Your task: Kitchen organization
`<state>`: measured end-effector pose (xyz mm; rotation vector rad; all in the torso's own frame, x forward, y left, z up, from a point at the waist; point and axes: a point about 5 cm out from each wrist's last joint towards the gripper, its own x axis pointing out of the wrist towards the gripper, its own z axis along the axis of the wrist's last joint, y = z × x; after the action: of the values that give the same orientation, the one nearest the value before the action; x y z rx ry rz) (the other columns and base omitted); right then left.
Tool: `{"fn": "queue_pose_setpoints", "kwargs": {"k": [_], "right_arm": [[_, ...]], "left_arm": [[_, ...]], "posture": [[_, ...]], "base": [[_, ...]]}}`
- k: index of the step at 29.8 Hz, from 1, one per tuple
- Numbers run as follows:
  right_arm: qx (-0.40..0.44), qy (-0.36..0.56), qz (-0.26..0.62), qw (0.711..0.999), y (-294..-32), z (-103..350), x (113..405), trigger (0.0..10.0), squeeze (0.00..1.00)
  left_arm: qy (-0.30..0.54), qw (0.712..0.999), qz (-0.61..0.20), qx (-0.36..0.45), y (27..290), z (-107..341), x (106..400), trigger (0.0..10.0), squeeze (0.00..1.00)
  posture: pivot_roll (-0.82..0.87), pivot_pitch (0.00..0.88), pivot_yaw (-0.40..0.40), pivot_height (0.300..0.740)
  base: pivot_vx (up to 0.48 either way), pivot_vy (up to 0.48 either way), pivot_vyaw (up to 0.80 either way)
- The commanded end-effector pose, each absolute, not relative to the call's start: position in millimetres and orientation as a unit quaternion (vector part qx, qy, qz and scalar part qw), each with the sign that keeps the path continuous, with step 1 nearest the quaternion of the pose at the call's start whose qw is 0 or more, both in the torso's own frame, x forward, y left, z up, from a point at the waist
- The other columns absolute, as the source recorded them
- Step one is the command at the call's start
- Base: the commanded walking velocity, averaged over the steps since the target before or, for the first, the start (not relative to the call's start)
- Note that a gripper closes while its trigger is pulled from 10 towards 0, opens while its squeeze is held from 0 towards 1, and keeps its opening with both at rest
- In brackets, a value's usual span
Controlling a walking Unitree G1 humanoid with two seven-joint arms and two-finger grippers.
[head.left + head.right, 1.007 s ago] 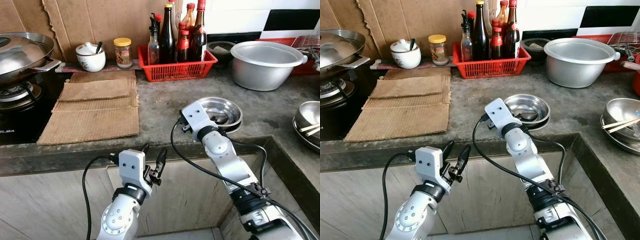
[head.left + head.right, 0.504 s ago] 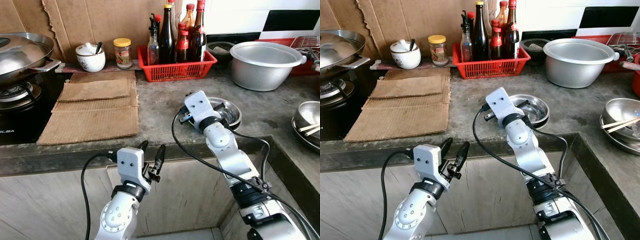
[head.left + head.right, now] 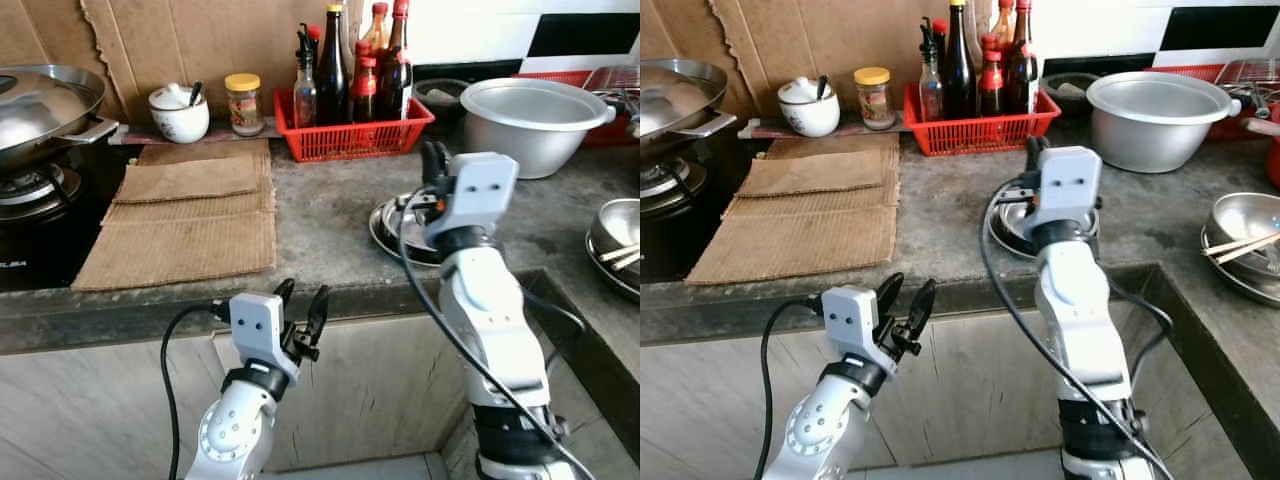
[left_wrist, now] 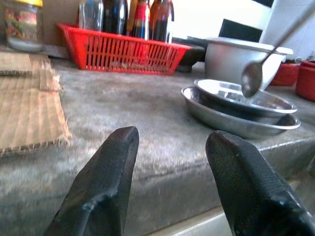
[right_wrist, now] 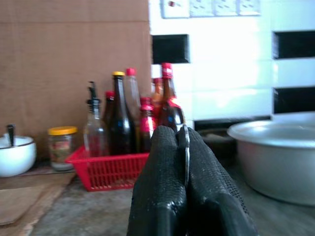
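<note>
The right gripper [image 5: 184, 162] pinches a thin metal spoon [image 4: 253, 78] over shiny stacked steel dishes [image 4: 236, 110]. The left gripper [image 4: 170, 172] waits below, its bumpy fingers spread wide.

Only one scrap of lettering readable: pale capitals "ELBA" on the black front edge of the stove [image 3: 30, 250], cut off at the frame edge, below the wok [image 3: 45, 105] resting on it. Colourful label wrapped around the yellow-lidded jar [image 3: 244, 103] further along the counter from the stove, but too small and blurred to read. Same for the labels on the bottles [image 3: 350, 70] in the red basket [image 3: 355, 135] beyond that jar: red and dark bands, no legible words. No numbers or signs elsewhere.
</note>
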<state>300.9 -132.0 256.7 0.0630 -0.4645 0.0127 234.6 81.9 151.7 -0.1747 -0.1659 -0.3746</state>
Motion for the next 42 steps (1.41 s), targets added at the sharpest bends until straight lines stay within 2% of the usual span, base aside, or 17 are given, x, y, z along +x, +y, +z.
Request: {"fn": "queue_pose_setpoints", "kwargs": {"k": [1,9,10,11,24,29,34,42], "right_arm": [[0.046,-0.234,-0.004,0.971,-136,261,297,0.0,0.00],[0.091,-0.239,-0.044,0.966,-155,269,294,0.0,0.00],[0.095,-0.241,-0.045,0.965,-157,273,294,1.9,0.00],[0.100,-0.241,-0.043,0.964,-158,274,293,10.0,0.00],[0.109,-0.246,-0.033,0.963,-156,280,292,10.0,0.00],[0.129,-0.287,-0.012,0.949,-150,305,295,10.0,0.00],[0.129,-0.290,-0.009,0.948,-150,309,295,10.0,0.00],[0.076,-0.232,0.010,0.970,-146,274,288,10.0,0.00]], "left_arm": [[-0.079,0.974,-0.189,-0.095,81,152,235,10.0,0.00],[-0.078,0.974,-0.196,-0.088,81,151,238,10.0,0.00],[-0.078,0.973,-0.198,-0.087,82,151,239,10.0,0.00],[-0.078,0.973,-0.199,-0.086,82,151,239,10.0,0.00],[-0.081,0.972,-0.206,-0.077,82,151,240,10.0,0.00],[-0.083,0.971,-0.214,-0.072,81,152,240,10.0,0.00],[-0.081,0.971,-0.214,-0.071,80,151,240,10.0,0.00],[-0.079,0.972,-0.211,-0.069,81,151,240,10.0,0.00]], "posture": [[0.08,0.026,0.004,0.740],[0.07,0.006,0.014,0.740],[0.07,0.001,0.014,0.740],[0.07,0.000,0.017,0.740],[0.07,0.000,0.017,0.740],[0.07,0.000,0.023,0.740],[0.07,0.000,0.023,0.740],[0.07,0.000,0.022,0.740]], "base": [[0.000,0.000,0.00],[0.000,0.000,0.00],[0.000,0.000,0.00],[0.000,0.000,0.00],[-0.225,0.000,0.00],[-0.350,0.000,0.00],[-0.362,0.000,0.00],[-0.347,0.000,0.00]]}}
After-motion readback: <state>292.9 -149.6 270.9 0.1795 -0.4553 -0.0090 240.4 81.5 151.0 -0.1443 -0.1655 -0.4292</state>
